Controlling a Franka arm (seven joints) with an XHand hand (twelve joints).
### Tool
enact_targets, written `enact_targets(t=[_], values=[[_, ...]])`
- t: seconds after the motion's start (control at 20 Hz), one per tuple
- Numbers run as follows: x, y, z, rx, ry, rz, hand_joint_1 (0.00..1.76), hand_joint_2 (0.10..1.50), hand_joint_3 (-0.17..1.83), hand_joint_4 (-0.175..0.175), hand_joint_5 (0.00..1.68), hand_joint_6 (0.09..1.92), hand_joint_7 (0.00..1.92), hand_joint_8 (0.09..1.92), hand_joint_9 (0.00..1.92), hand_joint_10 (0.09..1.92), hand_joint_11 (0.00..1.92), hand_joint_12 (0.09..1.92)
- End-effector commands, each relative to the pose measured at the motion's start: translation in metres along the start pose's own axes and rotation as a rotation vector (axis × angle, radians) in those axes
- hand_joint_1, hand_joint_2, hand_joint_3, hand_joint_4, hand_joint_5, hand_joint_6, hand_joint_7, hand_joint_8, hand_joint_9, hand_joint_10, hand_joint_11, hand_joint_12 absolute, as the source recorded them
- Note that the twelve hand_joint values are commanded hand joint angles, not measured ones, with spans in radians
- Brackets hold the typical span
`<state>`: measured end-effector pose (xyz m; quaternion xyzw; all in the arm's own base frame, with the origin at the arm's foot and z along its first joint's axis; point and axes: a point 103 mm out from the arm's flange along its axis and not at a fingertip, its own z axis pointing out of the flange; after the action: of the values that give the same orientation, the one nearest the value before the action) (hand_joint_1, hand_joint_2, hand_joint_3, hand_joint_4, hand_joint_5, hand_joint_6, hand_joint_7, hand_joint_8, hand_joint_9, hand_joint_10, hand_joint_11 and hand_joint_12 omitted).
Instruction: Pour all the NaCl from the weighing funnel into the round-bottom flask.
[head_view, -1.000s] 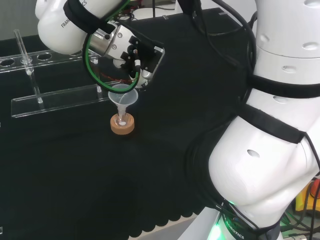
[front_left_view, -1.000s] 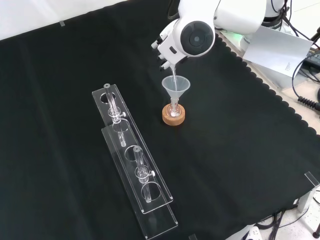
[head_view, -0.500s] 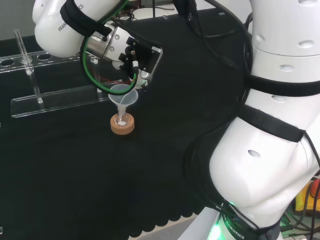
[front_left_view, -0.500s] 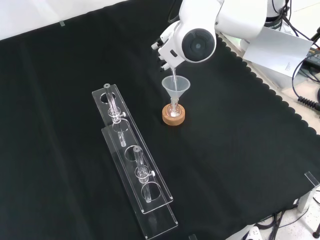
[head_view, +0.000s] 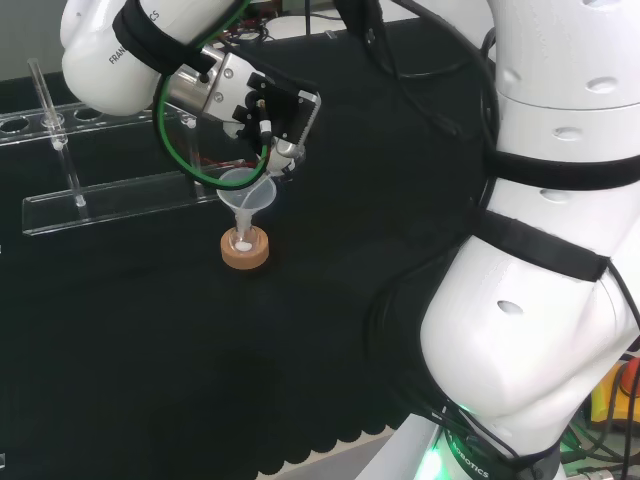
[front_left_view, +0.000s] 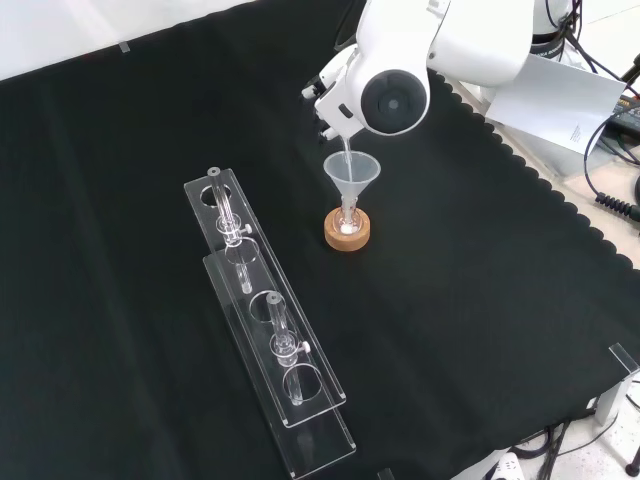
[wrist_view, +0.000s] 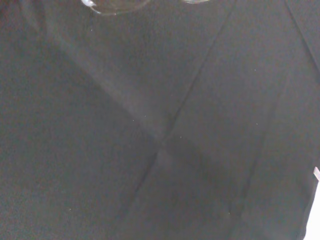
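Head view: hand (head_view: 272, 118) seemingly higher, leftward

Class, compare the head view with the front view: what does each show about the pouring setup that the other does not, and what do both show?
Head view alone: the hand, dark and tilted above the funnel, and white powder at the foot of the funnel's stem.
Front view alone: a white arm link with a round grey cap standing before the hand, and a narrow clear spout dipping into the funnel's mouth.
Both: the clear funnel standing upright over the cork ring on the black cloth, with clear racks nearby.
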<state>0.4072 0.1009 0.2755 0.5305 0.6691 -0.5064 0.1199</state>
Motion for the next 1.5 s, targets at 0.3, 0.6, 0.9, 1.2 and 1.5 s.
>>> enact_targets(t=[0.3, 0.6, 0.9, 1.2, 1.5], values=[[0.000, 0.000, -0.007, 0.013, -0.015, 0.009, 1.09, 1.11, -0.17, 0.151, 1.17, 0.73, 1.32, 0.37, 1.46, 0.09, 1.01, 0.91], [0.000, -0.001, -0.011, 0.009, -0.022, 0.013, 1.09, 1.11, -0.17, 0.152, 1.17, 0.74, 1.32, 0.37, 1.46, 0.09, 1.01, 0.91], [0.001, -0.001, -0.016, 0.021, -0.046, 0.013, 1.09, 1.11, -0.17, 0.153, 1.17, 0.74, 1.32, 0.37, 1.46, 0.09, 1.01, 0.91], [0.004, -0.001, -0.020, 0.052, -0.078, 0.011, 1.09, 1.11, -0.17, 0.154, 1.17, 0.74, 1.32, 0.37, 1.46, 0.09, 1.01, 0.91], [0.004, -0.003, -0.023, 0.053, -0.094, 0.010, 1.09, 1.11, -0.17, 0.156, 1.17, 0.74, 1.32, 0.37, 1.46, 0.09, 1.01, 0.91]])
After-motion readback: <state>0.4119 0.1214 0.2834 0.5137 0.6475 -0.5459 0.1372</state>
